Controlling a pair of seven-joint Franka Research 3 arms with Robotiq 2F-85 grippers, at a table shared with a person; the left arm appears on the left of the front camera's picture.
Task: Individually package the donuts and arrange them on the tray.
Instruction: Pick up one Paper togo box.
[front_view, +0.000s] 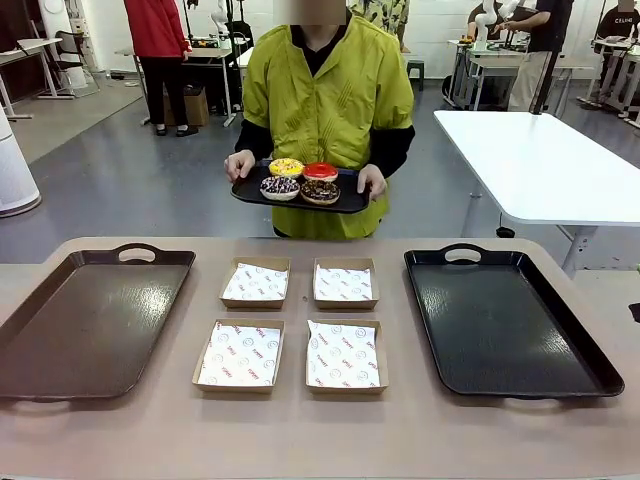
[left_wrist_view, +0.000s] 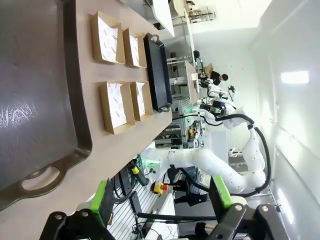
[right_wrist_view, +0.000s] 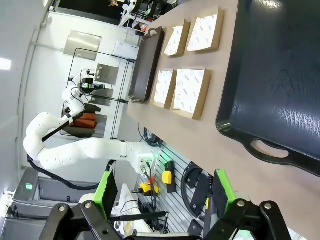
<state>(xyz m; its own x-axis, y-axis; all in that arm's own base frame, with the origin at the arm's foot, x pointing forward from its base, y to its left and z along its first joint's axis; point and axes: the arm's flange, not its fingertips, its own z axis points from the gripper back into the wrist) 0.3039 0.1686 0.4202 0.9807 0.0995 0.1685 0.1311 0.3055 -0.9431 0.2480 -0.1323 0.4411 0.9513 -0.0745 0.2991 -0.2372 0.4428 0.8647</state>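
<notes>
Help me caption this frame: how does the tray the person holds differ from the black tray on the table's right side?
The person's tray is held in both hands beyond the far edge; the table tray lies flat on the table. The person's tray carries the four donuts; the table tray is bare. The table tray has cut-out end handles; the person's tray shows none. Both are black and rimmed.

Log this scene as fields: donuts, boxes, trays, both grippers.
donuts: four, on a small tray the person holds beyond the table's far edge
boxes: four, paper-lined, two by two mid-table, no donut inside
brown tray: on the table, robot's left
black tray: on the table, robot's right
left gripper: open, holding nothing
right gripper: open, holding nothing
packaging: not yet begun
</notes>
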